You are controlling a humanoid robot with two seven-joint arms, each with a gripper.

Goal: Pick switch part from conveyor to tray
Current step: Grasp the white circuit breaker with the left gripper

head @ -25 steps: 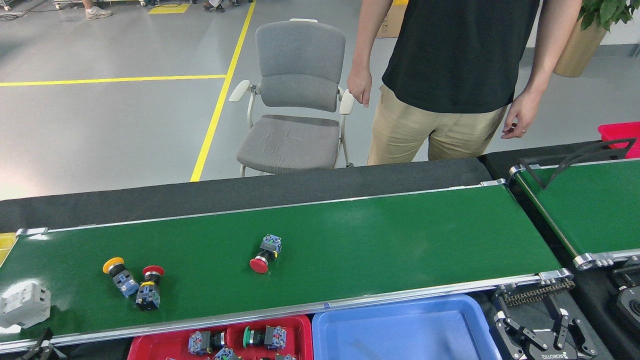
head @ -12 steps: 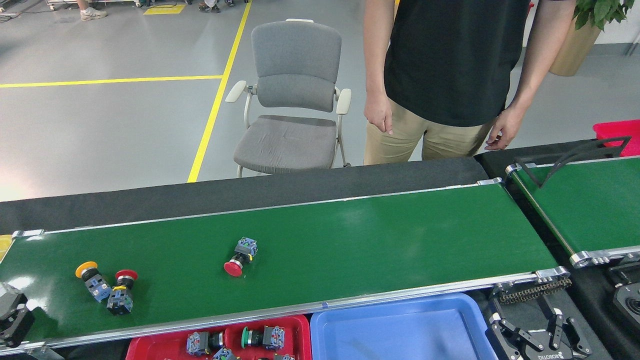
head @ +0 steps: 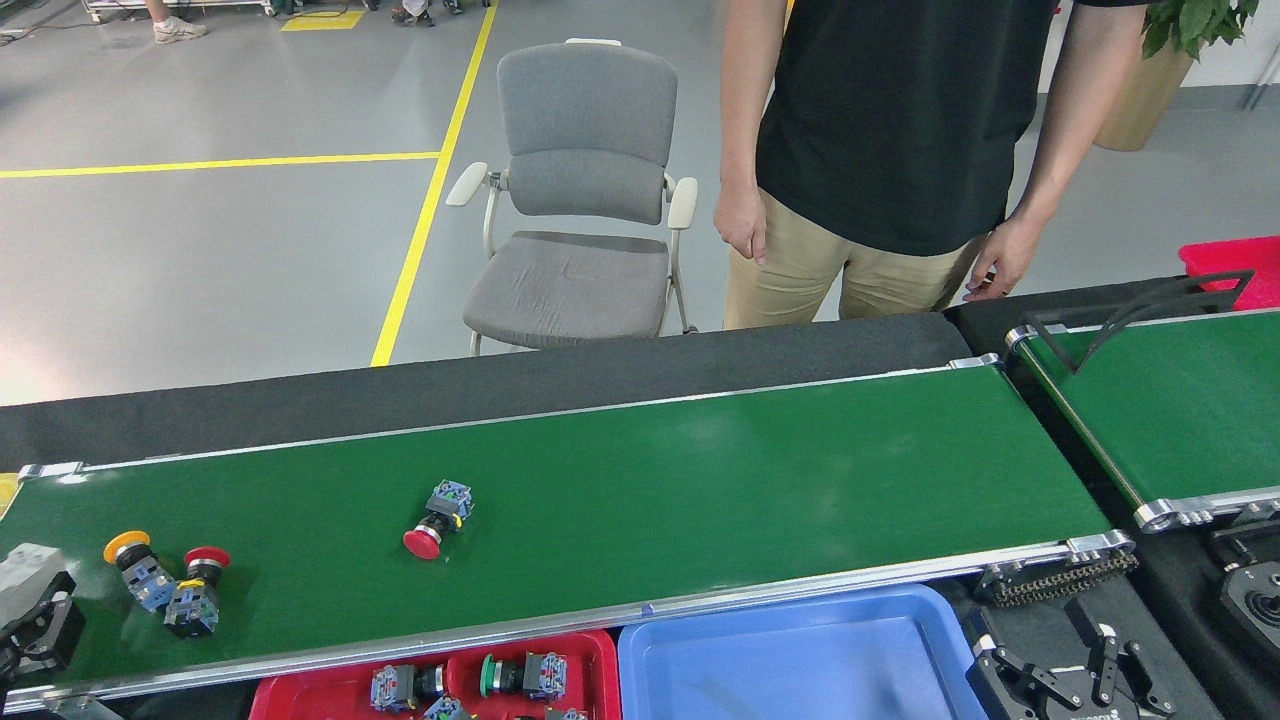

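Belt is running: you can see all three switch parts have slid left over the last second. The lone red-capped switch part (head: 437, 519) was near the belt's middle and now lies left of centre on the conveyor (head: 700, 480), on its side, cap toward you. The yellow-capped part (head: 133, 564) and the second red-capped part (head: 195, 592) have drifted close to the left end, lying just beside each other, maybe touching, can't tell.

Your left tool (head: 30, 620) shows at the lower left edge, over the belt's left end, near the pair but apart from them. It holds a grey-white block; whether its fingers are wide or narrow you cannot tell, it is cut off by the frame edge. Your right tool (head: 1060, 680) sits low at the bottom right, off the belt beside the blue tray (head: 800, 650), fingers spread wide, nothing in it.

The red tray (head: 600, 665) just below the belt rail already carries several switch parts. The blue one is bare.

Meaning for you: the pair is about to run out of belt, so that is likely the urgent pick, left tool's job. The lone red one comes into left reach soon. Time the descent ahead of the drift, or you land behind the part.

A person (head: 900, 150) stands behind the table, hands clear of the belt.
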